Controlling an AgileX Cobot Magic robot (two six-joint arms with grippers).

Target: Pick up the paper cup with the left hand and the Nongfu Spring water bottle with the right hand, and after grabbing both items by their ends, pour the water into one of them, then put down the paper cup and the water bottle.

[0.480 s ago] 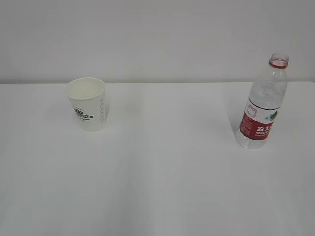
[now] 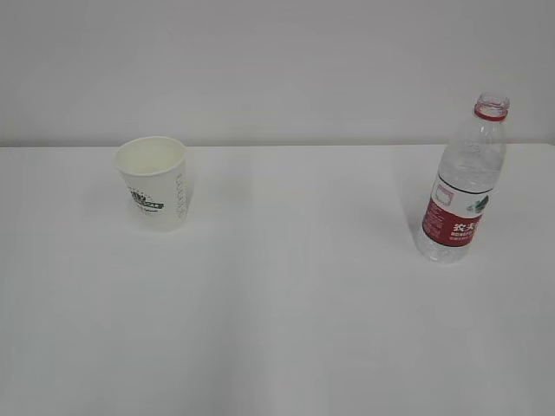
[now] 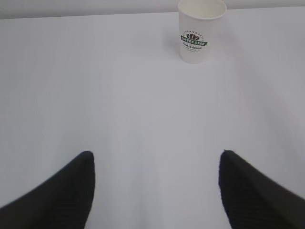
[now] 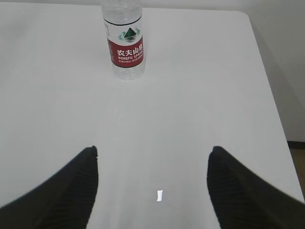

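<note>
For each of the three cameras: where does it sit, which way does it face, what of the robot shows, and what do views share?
Exterior: slanting down at the table; no robot visible.
Left wrist: behind the open left end effector, facing the paper cup.
Right wrist: behind the open right end effector, facing the water bottle.
Shared: the exterior view also shows cup and bottle.

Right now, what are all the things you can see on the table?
cup: one, white with a dark logo, upright on the table's left.
bottle: one, clear with a red-and-white label and red neck ring, no cap, upright on the right.
table: one, white.
small mark: one, pale, on the table near the right gripper; cannot tell what it is.
left gripper: one, black, open, facing the cup, holding nothing.
right gripper: one, black, open, facing the bottle, holding nothing.
</note>
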